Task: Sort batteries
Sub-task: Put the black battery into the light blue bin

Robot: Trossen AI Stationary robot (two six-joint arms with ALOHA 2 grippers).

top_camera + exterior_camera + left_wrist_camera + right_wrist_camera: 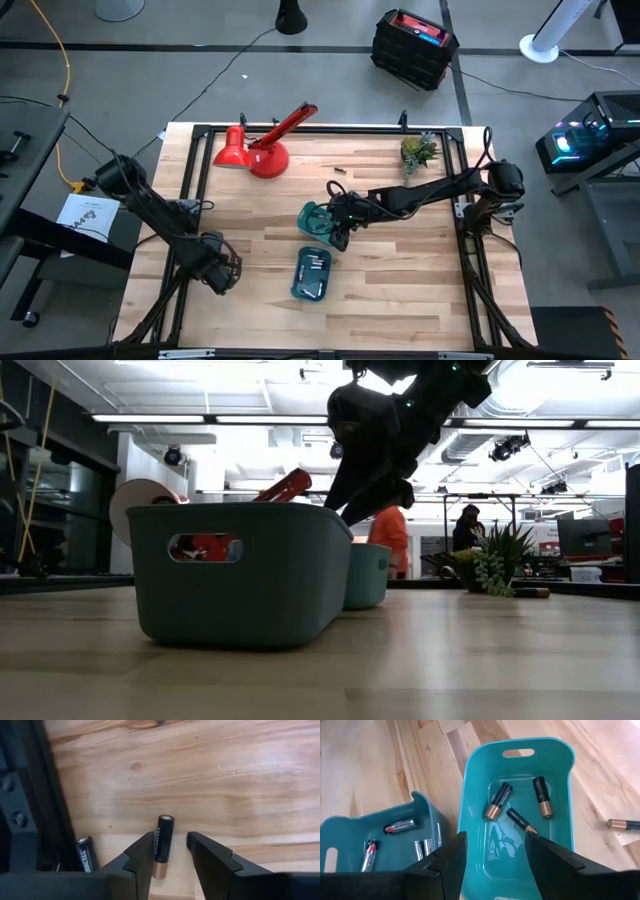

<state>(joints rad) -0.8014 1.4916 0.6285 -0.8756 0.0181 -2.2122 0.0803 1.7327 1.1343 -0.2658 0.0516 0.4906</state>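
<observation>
Pale wooden desk carries two teal plastic trays under the right pincer, while the left wrist view shows the left pincer open astride a black copper-ended battery, and the right wrist view shows open empty fingers above three similar batteries in one tray.

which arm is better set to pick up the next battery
Left. Its open gripper already straddles a black, copper-ended battery on the wooden table. The right gripper hovers empty over the teal tray.

Black-and-copper batteries in teal tray
</observation>
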